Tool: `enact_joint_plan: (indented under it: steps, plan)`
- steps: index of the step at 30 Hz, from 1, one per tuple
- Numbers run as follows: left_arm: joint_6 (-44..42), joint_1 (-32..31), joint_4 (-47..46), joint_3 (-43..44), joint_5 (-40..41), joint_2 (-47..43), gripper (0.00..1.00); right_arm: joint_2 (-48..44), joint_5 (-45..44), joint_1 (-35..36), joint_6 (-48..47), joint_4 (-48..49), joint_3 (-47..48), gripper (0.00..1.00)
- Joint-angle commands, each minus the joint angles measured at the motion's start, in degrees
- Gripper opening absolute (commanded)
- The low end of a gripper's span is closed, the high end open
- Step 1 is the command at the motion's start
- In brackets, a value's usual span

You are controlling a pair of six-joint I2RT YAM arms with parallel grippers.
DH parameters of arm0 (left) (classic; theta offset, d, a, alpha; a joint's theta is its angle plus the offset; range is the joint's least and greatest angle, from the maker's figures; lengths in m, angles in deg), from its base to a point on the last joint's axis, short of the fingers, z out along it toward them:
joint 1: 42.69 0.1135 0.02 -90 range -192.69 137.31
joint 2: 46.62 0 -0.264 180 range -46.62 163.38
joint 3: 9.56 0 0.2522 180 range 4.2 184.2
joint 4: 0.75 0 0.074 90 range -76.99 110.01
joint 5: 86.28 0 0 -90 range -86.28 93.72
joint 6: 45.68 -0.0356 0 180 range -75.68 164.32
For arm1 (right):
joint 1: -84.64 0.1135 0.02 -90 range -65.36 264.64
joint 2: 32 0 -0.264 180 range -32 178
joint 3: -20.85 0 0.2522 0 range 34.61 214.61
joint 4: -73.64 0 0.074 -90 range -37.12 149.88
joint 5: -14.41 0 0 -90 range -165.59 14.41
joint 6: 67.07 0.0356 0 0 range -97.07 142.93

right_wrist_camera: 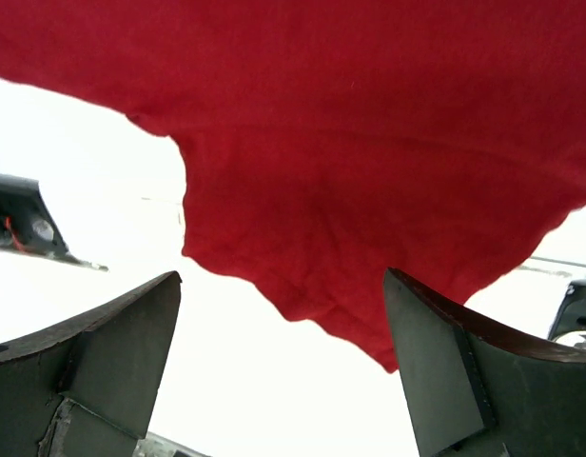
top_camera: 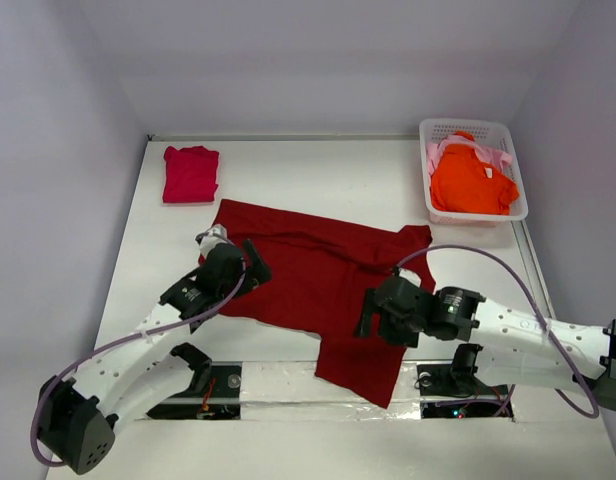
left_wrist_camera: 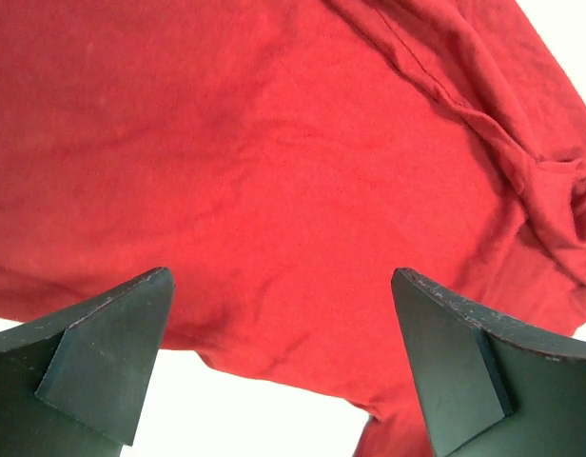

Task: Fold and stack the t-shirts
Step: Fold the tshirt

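Top external: 4 t-shirts (top_camera: 318, 275) (1 spread).

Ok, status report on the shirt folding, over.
Left gripper open, right gripper open, both over the dark red shirt. Shirt spread out, not yet folded. Nothing blocking it.

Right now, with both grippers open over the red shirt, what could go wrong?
The dark red t-shirt lies skewed and rumpled, so a fold may come out crooked. Its near corner lies over the near-edge strip by the arm mounts and could snag there.
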Motion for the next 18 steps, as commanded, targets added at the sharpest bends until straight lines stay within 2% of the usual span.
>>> enact_joint_plan:
  steps: [1, 7, 18]
  plan:
    - [7.6, -0.6, 4.2, -0.8, 2.6, -4.2, 0.99, -0.9, -0.5, 2.4, 3.5, -1.8, -0.1, 0.92]
    - [13.7, -0.6, 2.8, -6.1, 3.5, -10.1, 0.99, 5.3, 0.3, 5.4, 3.3, 0.8, 0.7, 0.92]
    - [11.5, -0.6, -0.2, -5.2, 4.6, -3.3, 0.99, 12.0, 2.1, 10.2, 4.7, 4.4, 0.8, 0.93]
